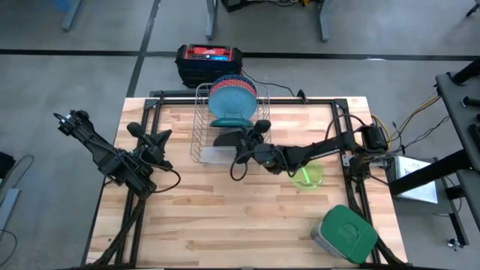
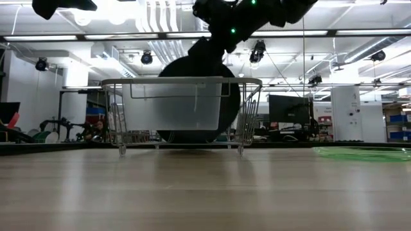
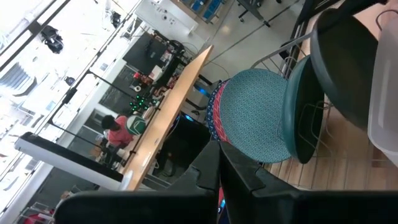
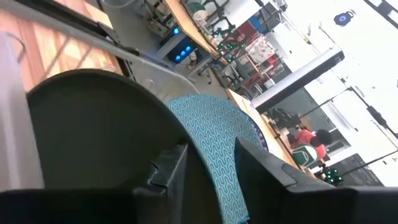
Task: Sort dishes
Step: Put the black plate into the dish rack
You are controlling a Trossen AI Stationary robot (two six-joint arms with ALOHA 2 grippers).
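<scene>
High view: a wire rack (image 1: 225, 124) at the table's (image 1: 225, 225) far edge holds upright plates, a blue patterned plate (image 1: 231, 96) farthest back and a dark green plate (image 1: 229, 139) nearest. A grey container with a green lid (image 1: 346, 234) sits at the near right corner, a neon-green bowl (image 1: 307, 177) beside the right arm. Low view shows only the dark plate's outline behind the rack's clear tray. The right gripper (image 4: 208, 165) straddles that plate's rim, fingers parted, not gripping. The left gripper (image 1: 160, 141), closed and empty, waits left of the rack.

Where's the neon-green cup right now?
High view: the neon-green cup sits on the table's right side, under the right arm, right of the wire rack.
</scene>
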